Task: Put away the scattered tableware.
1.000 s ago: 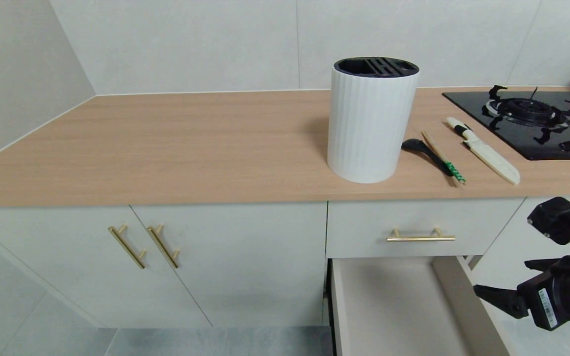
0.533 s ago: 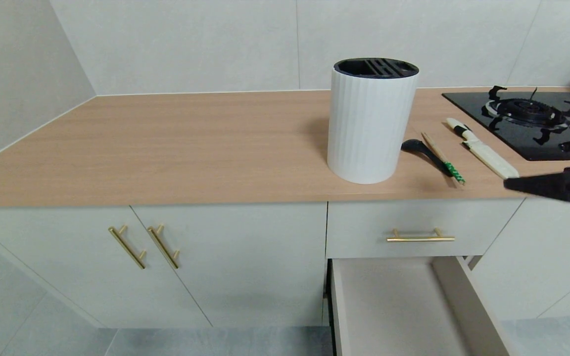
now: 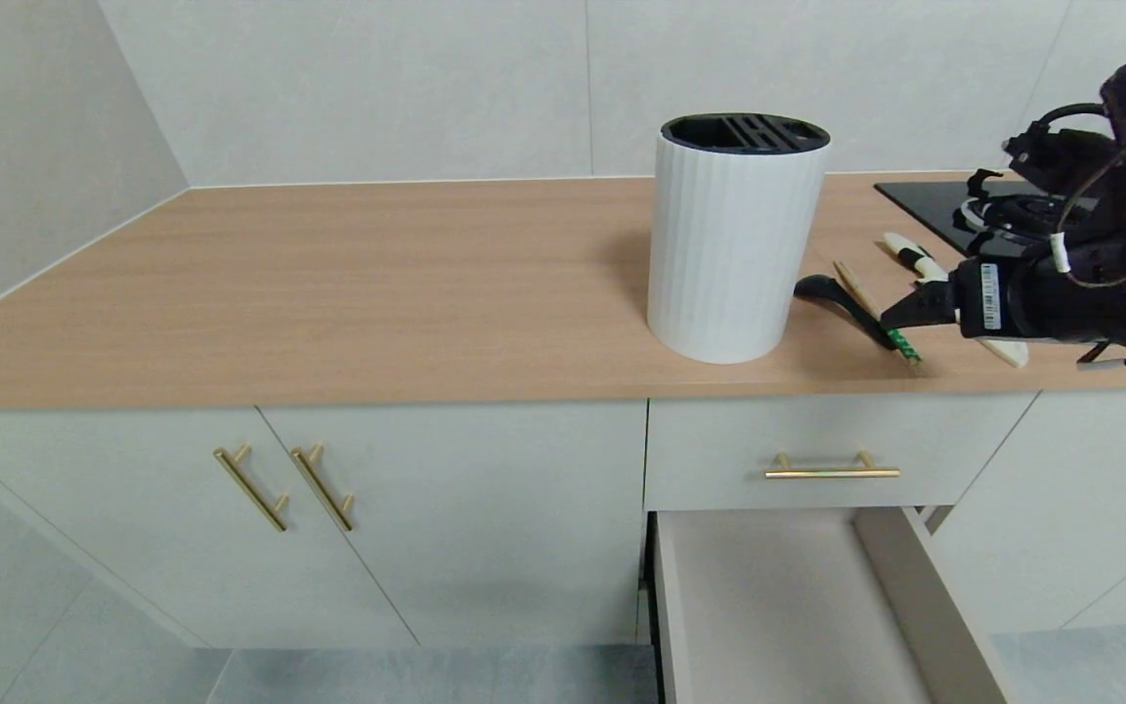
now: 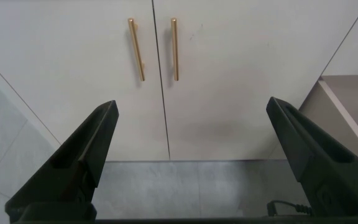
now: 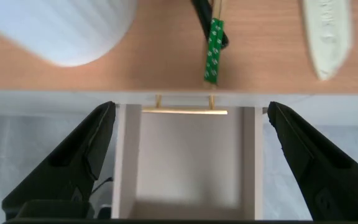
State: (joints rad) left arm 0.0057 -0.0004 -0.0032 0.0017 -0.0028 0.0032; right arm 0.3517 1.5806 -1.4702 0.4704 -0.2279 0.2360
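Observation:
A tall white ribbed utensil holder (image 3: 737,244) (image 5: 67,28) with a black slotted top stands on the wooden counter (image 3: 377,284). To its right lie a black spoon (image 3: 832,293) (image 5: 205,18), chopsticks with a green end (image 3: 884,321) (image 5: 214,50) and a white knife (image 3: 910,257) (image 5: 326,34). My right gripper (image 3: 905,311) (image 5: 190,109) hangs open just above the counter's front edge, over the chopsticks and knife, and hides part of the knife. My left gripper (image 4: 190,109) is open and holds nothing, low in front of the cabinet doors (image 4: 160,74).
A gas hob (image 3: 1003,210) sits at the counter's far right behind my right arm. Below the counter a closed drawer with a gold handle (image 3: 832,471) (image 5: 185,111) sits above a pulled-out drawer (image 3: 778,606) (image 5: 185,165). Two gold door handles (image 3: 284,487) are at the left.
My right arm has risen from beside the pulled-out drawer to counter height and moved in over the knife and chopsticks. Nothing on the counter has moved.

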